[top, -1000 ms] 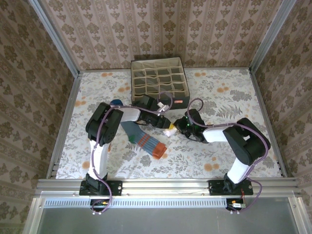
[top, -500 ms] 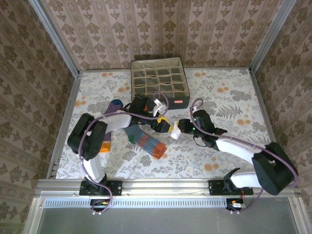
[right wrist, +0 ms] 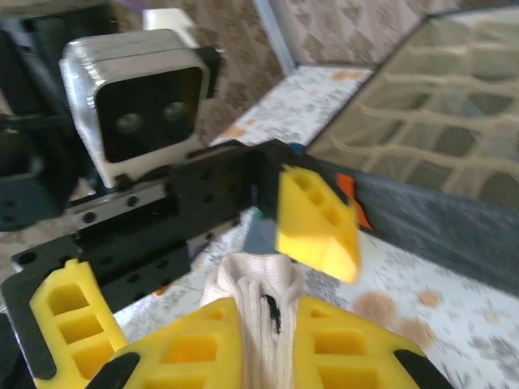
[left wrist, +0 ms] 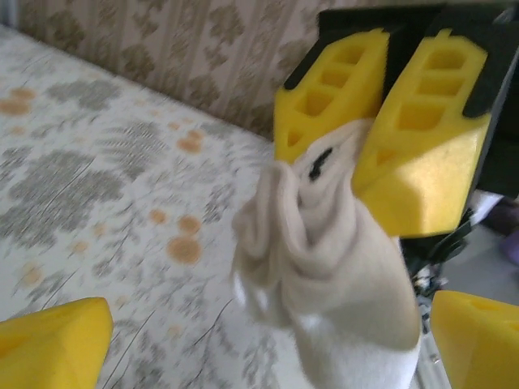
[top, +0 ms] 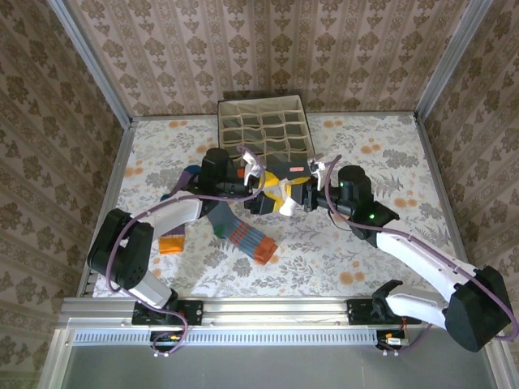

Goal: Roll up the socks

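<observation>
1. Worktop (top: 381,162): covered by a floral cloth and walled on three sides.
2. Grey fabric box (top: 263,134): stands at the middle of the far edge, its many compartments facing up.
3. Arms: both reach in from the near edge and meet near the centre of the worktop, just in front of the box.
4. Striped sock (top: 241,232): lies flat between the centre and the near edge, orange cuff toward the near edge. Neither gripper touches it.
5. Purple sock (top: 191,173): lies toward the far left of the worktop, blue toe visible, largely covered by the left arm. An orange fabric end (top: 169,244) shows beside that arm, nearer the left edge (which sock it belongs to cannot be determined).
6. White sock (left wrist: 324,267): bunched, with a small black mark, held above the centre of the worktop.
7. Right gripper (right wrist: 272,356): closed on the white sock. Its yellow fingers (left wrist: 422,162) pinch the gathered fabric from both sides.
8. Left gripper (top: 274,192): jaws fully spread, holding nothing. Its yellow fingers (left wrist: 57,344) stand on either side of the white sock, apart from it.
</observation>
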Controlling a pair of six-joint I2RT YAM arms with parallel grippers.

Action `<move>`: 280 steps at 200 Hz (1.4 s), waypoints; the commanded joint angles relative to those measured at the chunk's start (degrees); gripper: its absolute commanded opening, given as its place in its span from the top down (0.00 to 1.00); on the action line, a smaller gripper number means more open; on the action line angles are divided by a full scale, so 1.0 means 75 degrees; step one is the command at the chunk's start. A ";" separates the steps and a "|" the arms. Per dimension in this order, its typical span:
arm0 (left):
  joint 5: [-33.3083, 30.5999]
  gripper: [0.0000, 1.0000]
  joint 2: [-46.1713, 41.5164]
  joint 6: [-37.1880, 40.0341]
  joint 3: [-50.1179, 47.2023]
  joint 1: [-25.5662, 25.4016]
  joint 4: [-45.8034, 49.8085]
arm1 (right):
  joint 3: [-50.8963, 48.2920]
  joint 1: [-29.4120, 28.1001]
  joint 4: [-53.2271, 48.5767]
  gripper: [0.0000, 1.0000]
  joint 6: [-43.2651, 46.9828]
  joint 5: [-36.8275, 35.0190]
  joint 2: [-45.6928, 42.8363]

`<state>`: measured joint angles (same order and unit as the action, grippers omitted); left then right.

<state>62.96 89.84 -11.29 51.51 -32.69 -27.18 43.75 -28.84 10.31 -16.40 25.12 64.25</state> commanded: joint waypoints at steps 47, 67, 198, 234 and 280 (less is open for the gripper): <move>0.1474 0.01 0.1041 -0.4020 -0.0145 0.0033 -0.6082 | 0.0841 0.0071 0.0708 1.00 0.0473 0.2030 0.0629; 0.1573 0.01 0.1005 -0.3902 -0.0133 0.0091 -0.5992 | 0.1026 0.0098 0.0532 1.00 0.0641 0.2231 0.0685; 0.1702 0.64 0.0525 -0.2139 0.0391 0.0221 -0.2652 | 0.1938 0.0482 -0.0491 1.00 0.1459 0.3203 0.1122; 0.1725 0.82 0.0978 -0.3562 0.0444 0.0303 -0.4578 | 0.2220 0.0581 -0.0816 1.00 0.1525 0.3347 0.1315; 0.1127 0.92 0.0929 -0.2808 0.0508 0.0665 -0.3730 | 0.2668 0.0945 -0.0917 0.45 0.0705 0.2678 0.1499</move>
<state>75.20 97.06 -35.40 53.71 -30.26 -57.43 60.10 -23.31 3.57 -6.90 45.45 75.29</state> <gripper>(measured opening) 0.228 0.460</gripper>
